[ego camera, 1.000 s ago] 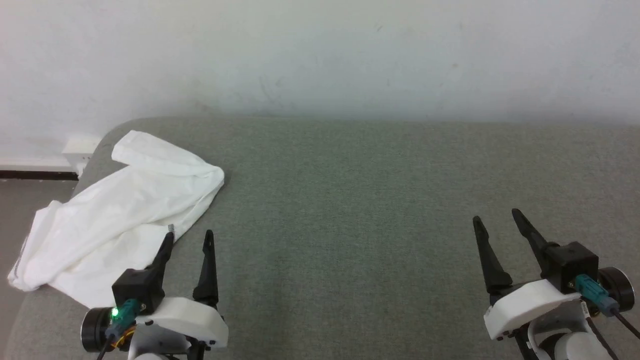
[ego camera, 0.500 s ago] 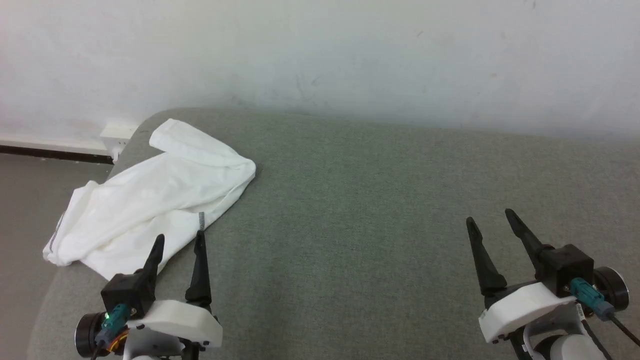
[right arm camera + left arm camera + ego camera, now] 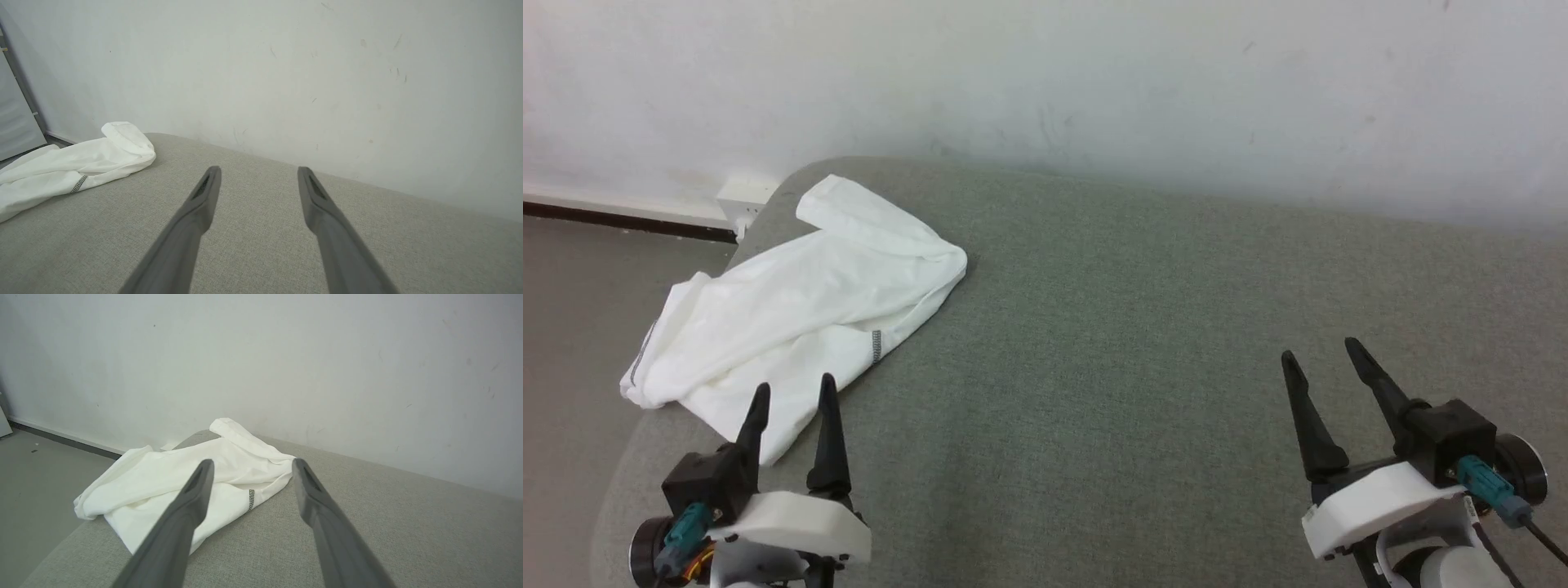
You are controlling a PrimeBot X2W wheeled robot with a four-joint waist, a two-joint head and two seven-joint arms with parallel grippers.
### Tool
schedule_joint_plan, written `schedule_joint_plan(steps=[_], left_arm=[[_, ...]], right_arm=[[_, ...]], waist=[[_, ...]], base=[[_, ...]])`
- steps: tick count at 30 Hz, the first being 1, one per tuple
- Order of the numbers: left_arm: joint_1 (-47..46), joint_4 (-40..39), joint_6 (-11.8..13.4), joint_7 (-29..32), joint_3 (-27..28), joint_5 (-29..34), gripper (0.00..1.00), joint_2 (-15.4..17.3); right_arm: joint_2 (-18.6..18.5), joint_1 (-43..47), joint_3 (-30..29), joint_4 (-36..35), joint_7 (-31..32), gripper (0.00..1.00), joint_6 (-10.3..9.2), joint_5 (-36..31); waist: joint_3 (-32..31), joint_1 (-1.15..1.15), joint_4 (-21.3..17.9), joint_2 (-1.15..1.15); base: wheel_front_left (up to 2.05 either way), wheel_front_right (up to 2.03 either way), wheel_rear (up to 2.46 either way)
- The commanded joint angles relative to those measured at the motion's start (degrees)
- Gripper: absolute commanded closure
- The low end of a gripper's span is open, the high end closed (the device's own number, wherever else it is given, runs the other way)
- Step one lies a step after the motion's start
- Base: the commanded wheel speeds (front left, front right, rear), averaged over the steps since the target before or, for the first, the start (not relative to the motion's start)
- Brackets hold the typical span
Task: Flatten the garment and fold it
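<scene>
The garment point(image 3: 800, 310), a white shirt, lies crumpled at the far left corner of the grey fabric table point(image 3: 1135, 343), with one end hanging over the left edge. A small grey logo point(image 3: 876, 346) marks its near edge. My left gripper point(image 3: 793, 392) stands open just in front of the garment's near corner, nothing between its fingers. In the left wrist view the garment point(image 3: 171, 482) lies beyond the open left gripper point(image 3: 250, 468). My right gripper point(image 3: 1319, 353) is open over bare table at the right. The right wrist view has the garment point(image 3: 69, 163) far left of the right gripper point(image 3: 259, 173).
A white wall point(image 3: 1045, 82) runs along the table's far edge. Grey floor point(image 3: 572, 327) lies past the table's rounded left corner, with a white socket box point(image 3: 745, 196) at the skirting. A grey panel point(image 3: 16, 122) stands at the left in the right wrist view.
The head camera has turned left, so the whole picture has shifted right. My left gripper now sits slightly further left in the view, a little back from the garment's near edge. The right gripper keeps its place.
</scene>
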Motion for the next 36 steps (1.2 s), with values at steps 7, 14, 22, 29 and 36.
schedule_joint_plan(steps=[7, 14, 22, 29, 36], left_arm=[[-3.96, -0.17, 0.19, -1.45, 0.88, -1.11, 0.00, -0.08], [-13.02, 2.14, -1.11, -2.29, 4.07, 0.31, 0.00, 1.77], [-25.15, 14.68, -3.06, 4.02, 6.13, -1.92, 0.00, 9.43], [-31.13, 28.75, -5.39, 19.22, 5.70, -5.62, 0.00, 15.25], [-33.26, 38.09, -5.87, 29.09, 7.46, -9.87, 0.00, 18.18]], right_arm=[[0.13, -0.81, 0.33, -0.74, -0.35, 0.00, -0.03, 0.49], [0.14, -2.35, 0.91, -0.90, -0.50, 0.00, -0.04, 0.69], [0.16, -4.24, 1.30, -0.20, -1.18, 0.00, -0.04, 1.76], [0.17, -5.79, 1.61, 1.26, -2.27, 0.00, -0.04, 2.95], [0.18, -7.42, 2.85, 2.18, -3.23, 0.00, -0.04, 3.70]], waist=[[2.75, 0.00, 0.07, 0.00], [5.55, 0.00, -1.41, 0.00], [9.30, 0.00, -4.65, 0.00], [12.58, 0.00, -7.27, 0.00], [14.83, 0.00, -8.78, 0.00]], base=[[0.00, 0.00, 0.00], [0.00, 0.00, 0.00], [0.00, 0.00, 0.00], [0.00, 0.00, 0.00], [0.00, 0.00, 0.00]])
